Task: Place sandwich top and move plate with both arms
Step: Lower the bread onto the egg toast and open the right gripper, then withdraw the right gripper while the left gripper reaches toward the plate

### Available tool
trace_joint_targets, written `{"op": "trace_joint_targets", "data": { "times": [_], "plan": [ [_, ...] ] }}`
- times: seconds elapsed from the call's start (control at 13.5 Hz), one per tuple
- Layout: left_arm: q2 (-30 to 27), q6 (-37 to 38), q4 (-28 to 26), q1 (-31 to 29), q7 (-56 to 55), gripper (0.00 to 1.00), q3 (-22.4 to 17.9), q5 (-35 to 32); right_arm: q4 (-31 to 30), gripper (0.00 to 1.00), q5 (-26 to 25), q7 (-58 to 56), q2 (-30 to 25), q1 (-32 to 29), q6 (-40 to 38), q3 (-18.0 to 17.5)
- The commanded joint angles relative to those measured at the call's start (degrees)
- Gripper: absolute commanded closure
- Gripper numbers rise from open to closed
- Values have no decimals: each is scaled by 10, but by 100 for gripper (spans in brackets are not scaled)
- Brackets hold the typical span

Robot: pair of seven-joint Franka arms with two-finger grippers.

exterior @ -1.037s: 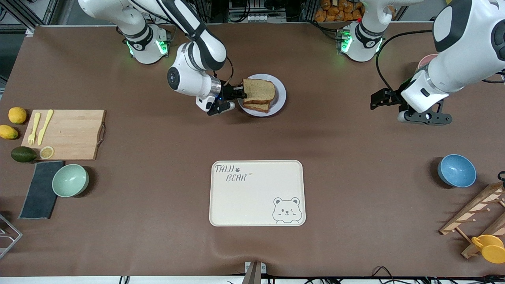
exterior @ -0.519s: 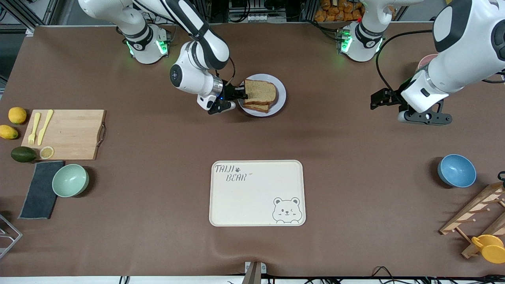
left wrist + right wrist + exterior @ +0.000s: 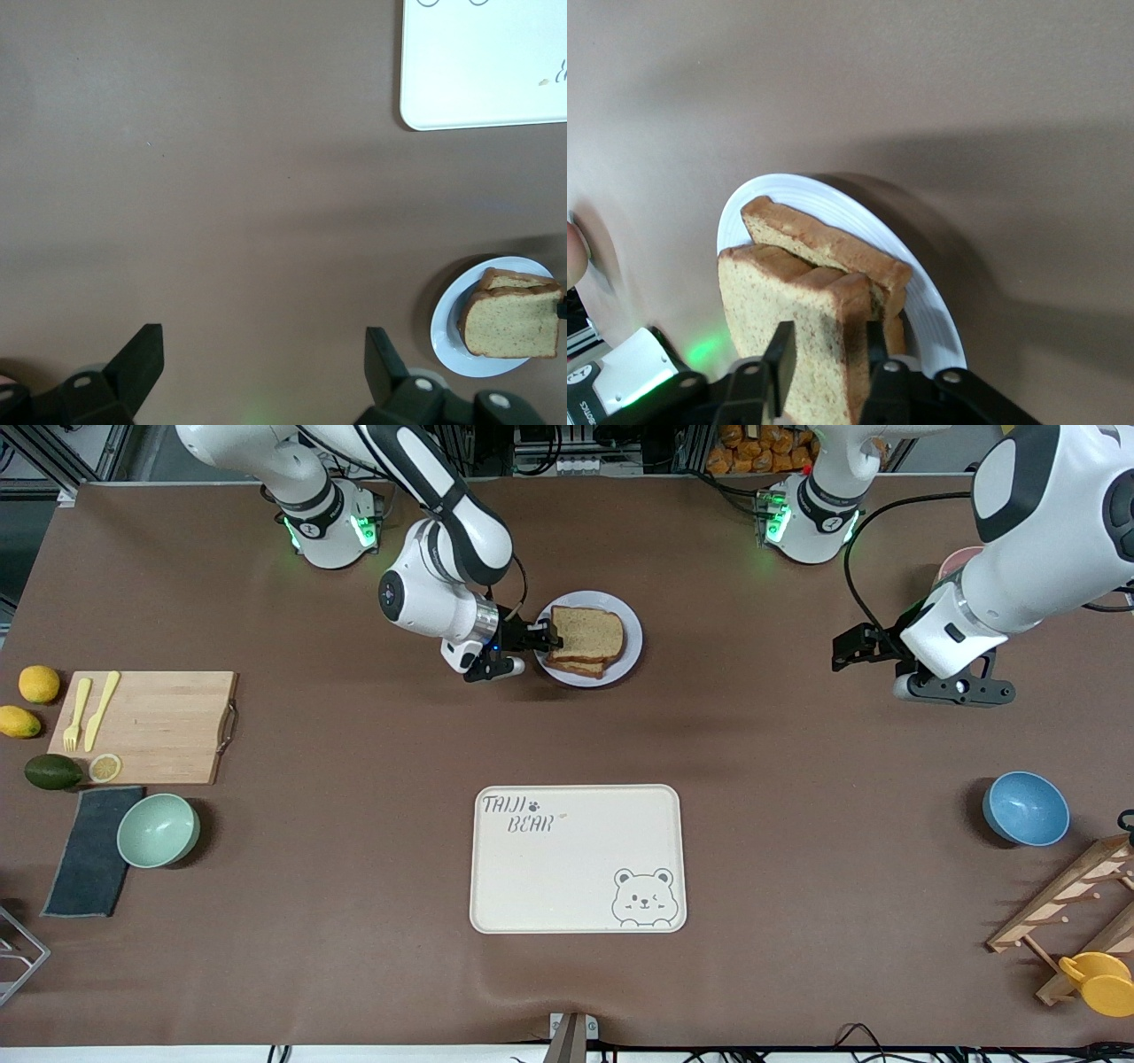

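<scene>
On the plate (image 3: 631, 646), between the two arm bases, the right gripper (image 3: 547, 638) is letting go of the sandwich top (image 3: 587, 633) at one edge.
Its fingers are opening at the slice, which lies on the lower bread. The left gripper (image 3: 263, 372) waits over bare table toward the left arm's end, jaws wide apart. If the fingers open wider while the slice sits crooked, it could slide off the stack; a sideways pull could drag the plate.
</scene>
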State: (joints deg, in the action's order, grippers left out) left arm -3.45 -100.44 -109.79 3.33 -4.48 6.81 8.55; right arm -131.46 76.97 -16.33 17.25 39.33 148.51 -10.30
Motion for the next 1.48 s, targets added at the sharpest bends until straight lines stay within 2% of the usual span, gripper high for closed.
{"op": "trace_joint_targets", "data": {
  "times": [0.0, 0.22, 0.59, 0.74, 0.96, 1.19, 1.41],
  "plan": [
    [-2, 2, -2, -4, -6, 0, 3, 3, 7, 53, 14, 7, 0, 0, 2, 4],
    [-2, 2, -2, -4, -6, 0, 3, 3, 9, 53, 14, 23, -7, -7, -1, 5],
    [8, 2, -10, -4, -5, 0, 3, 8, 39, 48, 1, 23, -4, -62, -5, 6],
    [27, 1, -14, -3, -4, 0, 6, 10, 61, 48, -36, 23, 2, -100, -17, 6],
    [60, 2, -20, 1, -4, 0, 14, 38, 88, 49, -87, 23, 7, -171, -80, 6],
    [86, -4, -33, 0, -4, 0, 31, 57, 96, 50, -170, 24, 5, -240, -127, 6],
    [93, -28, -62, 0, -4, 0, 32, 122, 127, 50, -263, 24, -3, -338, -235, 7]
  ]
}}
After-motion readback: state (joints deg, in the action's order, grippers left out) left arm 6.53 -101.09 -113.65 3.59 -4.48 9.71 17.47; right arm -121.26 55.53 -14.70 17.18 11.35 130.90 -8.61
